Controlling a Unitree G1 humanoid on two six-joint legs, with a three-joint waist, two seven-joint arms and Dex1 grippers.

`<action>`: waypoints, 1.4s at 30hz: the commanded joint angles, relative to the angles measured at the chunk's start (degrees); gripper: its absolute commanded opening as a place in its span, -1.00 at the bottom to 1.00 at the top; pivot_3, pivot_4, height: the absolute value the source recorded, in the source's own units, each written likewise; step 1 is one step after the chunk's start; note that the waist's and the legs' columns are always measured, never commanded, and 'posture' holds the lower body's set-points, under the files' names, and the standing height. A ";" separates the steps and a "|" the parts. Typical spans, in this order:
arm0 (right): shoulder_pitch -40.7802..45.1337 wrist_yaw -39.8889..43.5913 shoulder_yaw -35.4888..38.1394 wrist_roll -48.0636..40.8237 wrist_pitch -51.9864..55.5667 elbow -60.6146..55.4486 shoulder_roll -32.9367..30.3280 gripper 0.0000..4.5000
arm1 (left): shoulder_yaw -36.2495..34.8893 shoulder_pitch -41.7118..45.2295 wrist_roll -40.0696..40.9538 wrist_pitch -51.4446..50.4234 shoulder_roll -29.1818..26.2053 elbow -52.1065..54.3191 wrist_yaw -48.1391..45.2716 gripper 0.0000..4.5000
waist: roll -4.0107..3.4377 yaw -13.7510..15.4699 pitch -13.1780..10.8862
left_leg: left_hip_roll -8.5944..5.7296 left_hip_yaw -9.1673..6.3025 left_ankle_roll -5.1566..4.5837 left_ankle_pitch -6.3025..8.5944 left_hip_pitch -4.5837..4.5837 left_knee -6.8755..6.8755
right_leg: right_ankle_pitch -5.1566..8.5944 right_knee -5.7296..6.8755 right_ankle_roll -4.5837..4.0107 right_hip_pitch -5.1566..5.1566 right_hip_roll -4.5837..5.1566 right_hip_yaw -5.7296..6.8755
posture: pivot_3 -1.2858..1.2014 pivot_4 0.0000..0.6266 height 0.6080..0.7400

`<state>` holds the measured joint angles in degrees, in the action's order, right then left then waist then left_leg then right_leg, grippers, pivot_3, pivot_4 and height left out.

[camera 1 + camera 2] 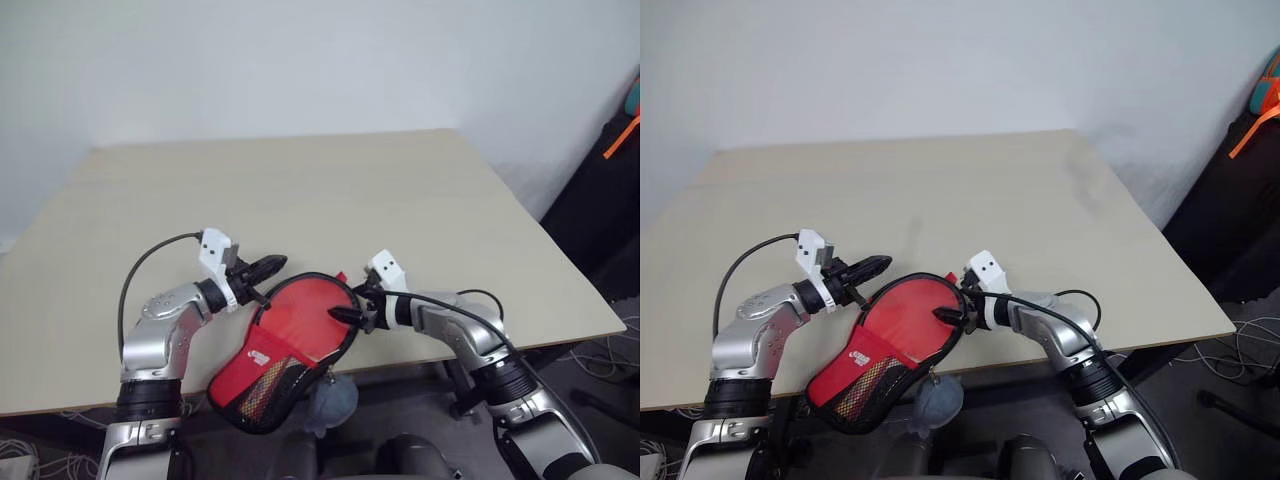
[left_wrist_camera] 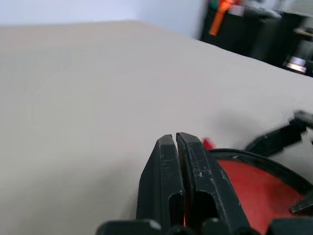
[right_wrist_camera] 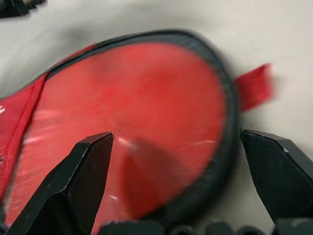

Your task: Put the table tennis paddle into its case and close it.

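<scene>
The case (image 1: 300,325) lies at the table's front edge, red side up with a black rim. Its meshed narrow end (image 1: 262,388) hangs past the edge, and a grey-blue pom-pom (image 1: 335,400) dangles below. The table tennis paddle is inside: a light-wood handle shows through the mesh, and a red face (image 3: 142,112) under the clear panel. My left gripper (image 1: 268,268) is shut, empty, just off the case's far left rim, pointing right. My right gripper (image 3: 177,138) is open and straddles the round end's right rim, one finger over the red panel and one over the table. A red tab (image 3: 254,85) sticks out there.
The light wooden table (image 1: 300,190) stretches bare beyond the case. Dark gear with an orange strap (image 1: 620,140) stands off the table's right side. Cables (image 1: 600,355) lie on the floor by the right corner.
</scene>
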<state>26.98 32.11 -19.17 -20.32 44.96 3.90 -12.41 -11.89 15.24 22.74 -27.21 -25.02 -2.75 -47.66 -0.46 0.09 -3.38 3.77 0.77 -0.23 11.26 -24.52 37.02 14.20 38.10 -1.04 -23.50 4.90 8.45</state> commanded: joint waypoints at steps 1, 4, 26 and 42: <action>0.62 0.04 0.23 1.66 -2.81 2.15 1.93 0.75 | -3.21 -0.82 2.73 -0.18 -0.62 3.28 2.43 -1.00 | 0.01 0.02 0.00 | 0.01 0.00 0.03 0.02 0.02 0.04 | -0.03 -0.01 0.00 0.01 -0.01 0.00 | 0.03 -1.00 0.50; 0.70 -0.34 1.59 1.80 -3.47 3.91 3.69 0.31 | -6.06 -2.00 4.33 0.01 -0.51 2.37 4.30 -1.00 | 0.02 -0.05 0.00 | 0.05 0.03 0.16 0.09 0.02 0.06 | -0.12 -0.01 -0.11 -0.02 -0.05 -0.04 | 0.03 -1.00 0.50; 17.76 -15.64 18.19 6.32 -18.69 32.18 8.36 -0.98 | -9.53 -9.01 6.94 2.29 1.30 2.18 10.85 -1.00 | -0.04 0.19 -0.06 | 0.04 0.27 -0.02 -0.13 -0.03 0.02 | -0.47 -0.02 -0.22 -0.18 -0.07 -0.22 | 0.03 -1.00 0.50; 23.85 -12.40 22.10 8.19 -27.32 42.47 9.19 -0.06 | -15.44 -15.22 8.82 3.44 0.08 5.10 15.68 -1.00 | -0.01 -0.18 -0.05 | 0.12 0.89 -0.29 -0.29 -0.07 -0.12 | -0.76 -0.12 -0.19 -0.49 -0.17 -0.93 | 0.03 -1.00 0.50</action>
<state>49.45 18.35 1.66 -10.78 18.88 51.10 -2.79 -25.18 -0.13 30.33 -25.11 -23.50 0.46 -32.26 -0.47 -0.09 -3.42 3.90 1.71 -0.53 10.97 -24.61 36.90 13.44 37.99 -1.24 -24.02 4.73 7.47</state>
